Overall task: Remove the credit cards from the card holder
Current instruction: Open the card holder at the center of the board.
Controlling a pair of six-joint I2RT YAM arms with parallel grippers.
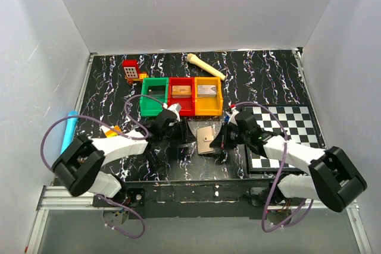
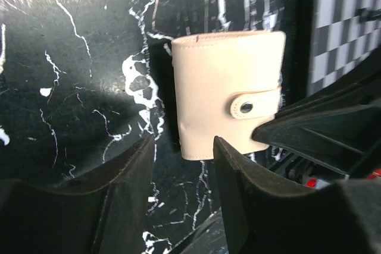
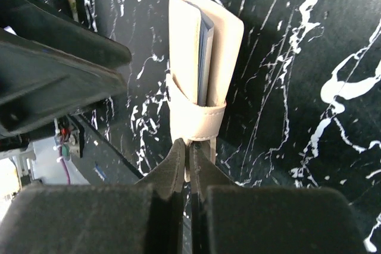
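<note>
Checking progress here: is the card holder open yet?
No, the card holder is folded shut, its snap strap lying across its front face.

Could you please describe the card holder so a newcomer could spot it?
On the black marbled table, look in front of the row of green, red and yellow bins. The small flat tan card holder sits there; it alone is closed by a snap strap.

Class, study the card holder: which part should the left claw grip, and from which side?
Probably the plain edge opposite the strap, approached from the side of the left claw. The holder is thin and flat, so open fingers can span its thickness there, and the right claw is shut on the strap end.
</note>
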